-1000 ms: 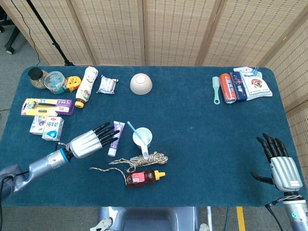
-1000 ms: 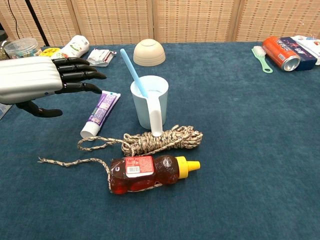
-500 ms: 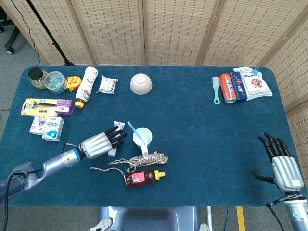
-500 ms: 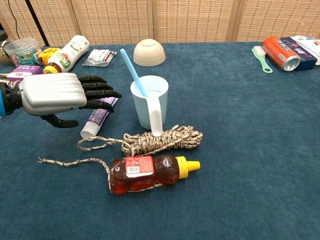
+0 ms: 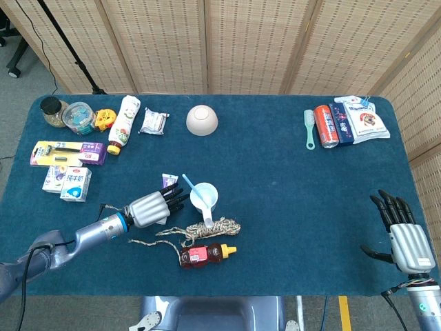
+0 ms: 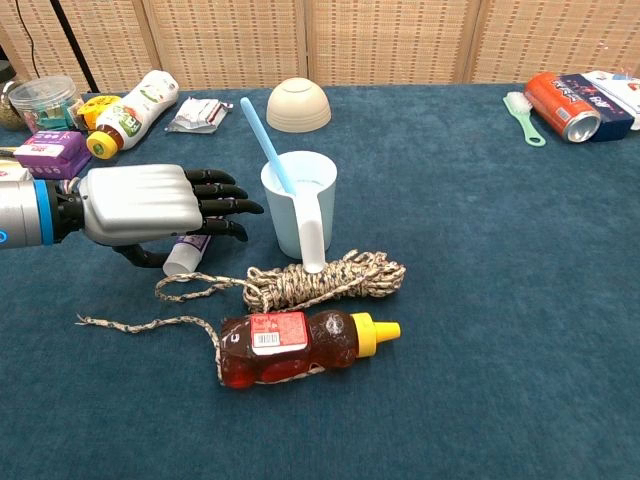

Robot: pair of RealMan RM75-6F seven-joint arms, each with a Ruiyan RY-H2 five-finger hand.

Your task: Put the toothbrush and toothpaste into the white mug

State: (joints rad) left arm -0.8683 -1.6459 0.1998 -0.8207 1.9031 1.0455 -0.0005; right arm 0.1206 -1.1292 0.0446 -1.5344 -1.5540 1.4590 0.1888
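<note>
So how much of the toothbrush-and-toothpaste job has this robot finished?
About half, it seems. The blue toothbrush already stands in the white mug. The toothpaste lies on the table beside the mug; the left hand is spread right over it, though whether it has a grip cannot be seen. Left to do: grasp the tube, lift it and drop it into the mug. The right hand sits open at the table's right edge, idle.

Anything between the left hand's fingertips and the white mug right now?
No. In the chest view the left hand hovers over the toothpaste, and only bare blue cloth separates its fingertips from the white mug.
</note>
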